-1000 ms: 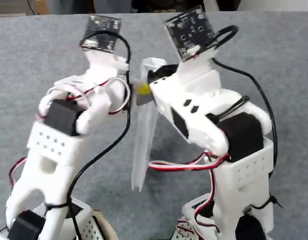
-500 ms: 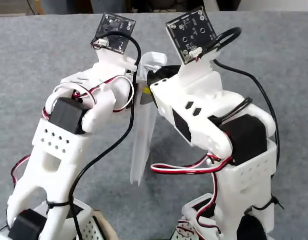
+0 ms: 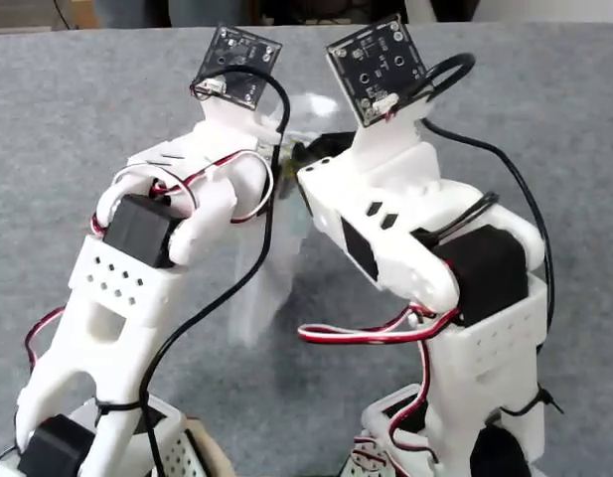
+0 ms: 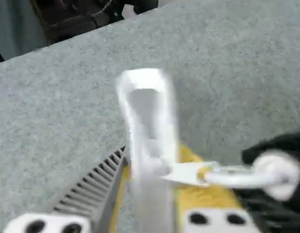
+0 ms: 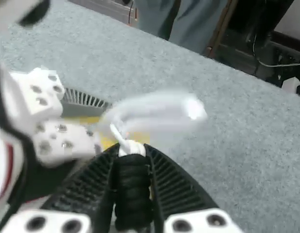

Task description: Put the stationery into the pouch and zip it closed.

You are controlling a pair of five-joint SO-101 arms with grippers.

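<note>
Pouch (image 3: pixel 254 298) hangs between my two arms over the grey surface (image 3: pixel 77 119), a pale translucent strip dangling from its top end in the high view; I can't tell whether its lower end touches down. My left gripper (image 4: pixel 152 148) has its jaws pressed onto the top of the pouch from both sides. In the left wrist view the ribbed grey jaw sits against one face and the yellow one against the other, with the white end of the pouch standing up past them. A small white zip pull juts out just beside the yellow jaw and leads to a white knobbed end. My right gripper (image 5: pixel 132 151) pinches that white end; in the right wrist view its two black ribbed jaws are squeezed tight on it, and the pouch top lies just beyond their tips, with the left gripper close beside it. I can't tell whether the zip is open or closed, nor what sits inside the pouch
</note>
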